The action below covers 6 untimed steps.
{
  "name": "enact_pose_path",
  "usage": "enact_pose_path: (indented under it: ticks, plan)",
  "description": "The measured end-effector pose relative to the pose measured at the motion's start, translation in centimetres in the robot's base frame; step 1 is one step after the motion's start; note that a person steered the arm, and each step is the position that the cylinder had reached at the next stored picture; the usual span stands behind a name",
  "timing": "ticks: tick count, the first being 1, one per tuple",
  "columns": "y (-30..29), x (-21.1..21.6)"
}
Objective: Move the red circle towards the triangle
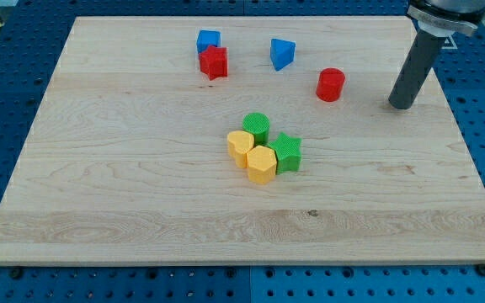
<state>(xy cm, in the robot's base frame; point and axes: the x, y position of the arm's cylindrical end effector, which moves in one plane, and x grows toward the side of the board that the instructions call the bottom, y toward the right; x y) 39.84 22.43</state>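
Observation:
The red circle (330, 85) stands on the wooden board toward the view's upper right. The blue triangle (282, 54) lies a short way up and to the view's left of it, with a gap between them. My tip (401, 104) rests on the board to the view's right of the red circle, slightly lower, and apart from it.
A blue cube (208, 40) touches a red star (214, 63) at the view's top centre-left. A cluster sits mid-board: green circle (257, 127), green star (287, 152), yellow heart (240, 147), yellow hexagon (261, 163). The board's right edge (470, 151) is near the tip.

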Motion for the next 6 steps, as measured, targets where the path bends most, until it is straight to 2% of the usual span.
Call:
enact_pose_path:
  ticks: [6]
  plan:
    - [-10.3, -1.5]
